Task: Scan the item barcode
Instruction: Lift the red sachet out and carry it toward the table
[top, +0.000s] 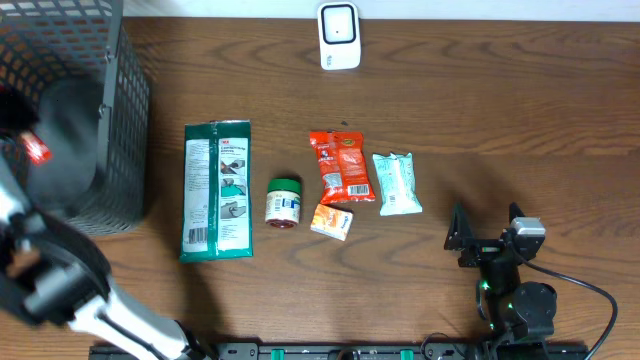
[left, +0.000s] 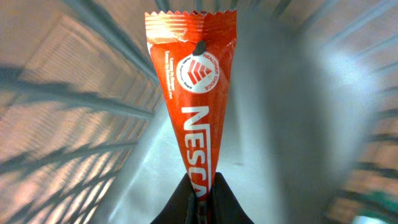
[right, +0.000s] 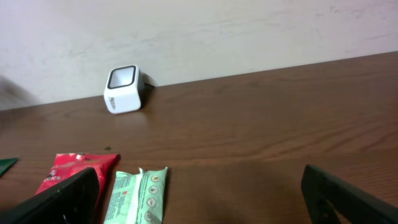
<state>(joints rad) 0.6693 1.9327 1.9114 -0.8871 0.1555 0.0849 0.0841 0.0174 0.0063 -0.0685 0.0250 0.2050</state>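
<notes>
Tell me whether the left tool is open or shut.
Shut: the left tool pinches the lower end of the Nescafe sachet, inside the wire basket.

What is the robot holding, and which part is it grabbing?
The left gripper pinches an orange Nescafe stick sachet by its near end. The right gripper is open, holding nothing.

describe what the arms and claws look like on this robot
The left arm has white and black segments, blurred. The right arm is black with a grey camera block, a green light and a black cable. The left claw and right claw have flat black fingers.
</notes>
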